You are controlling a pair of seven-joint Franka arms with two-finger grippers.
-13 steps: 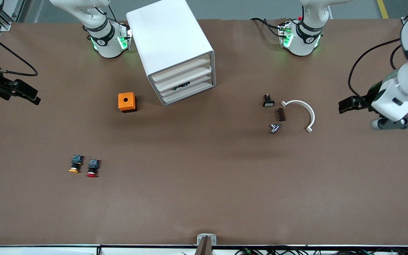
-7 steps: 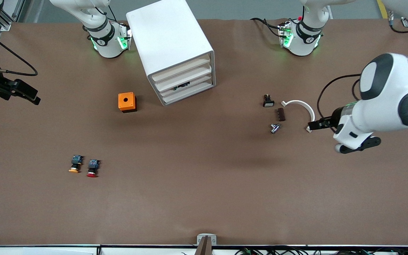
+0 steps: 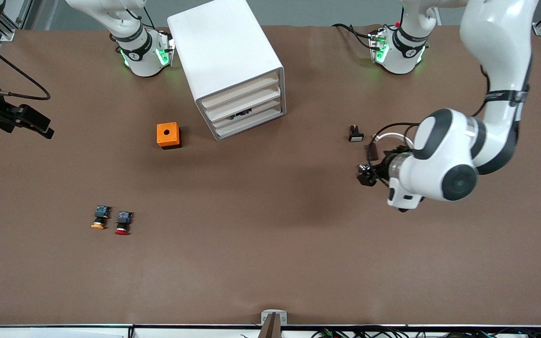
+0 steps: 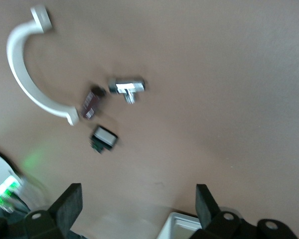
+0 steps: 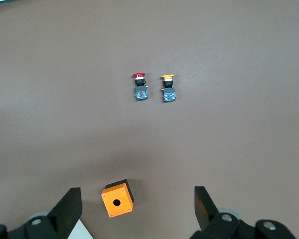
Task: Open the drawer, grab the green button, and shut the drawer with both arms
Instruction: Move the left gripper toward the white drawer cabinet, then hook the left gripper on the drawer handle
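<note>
The table (image 3: 270, 263) carried a white cabinet (image 3: 219, 51) of four alike drawers, standing between the two arm bases, every drawer shut. One drawer (image 3: 243, 113), second from the bottom, showed something small and dark through its front; that may have been the button, though its cap could not be made out, so the button's place was judged to be inside and was not plainly seen.

The left arm (image 3: 458, 159) reached over the table toward its own end, its left gripper (image 4: 138, 204) hanging with fingers spread wide and holding nothing, above a cluster of small parts: a curved white bracket (image 4: 27, 74), a metal fitting (image 4: 125, 87), a brown block (image 4: 91, 103) and a small black switch (image 4: 104, 139). The right arm waited at its end of the table; the right gripper (image 5: 137, 203) was likewise wide and empty, looking over an orange box (image 5: 117, 198), a red button (image 5: 139, 84) and an orange-capped button (image 5: 168, 85).

The step in hand looked like the approach to opening. The next move would call for bringing a gripper to the drawer front and finding a hold on its plain lip.
</note>
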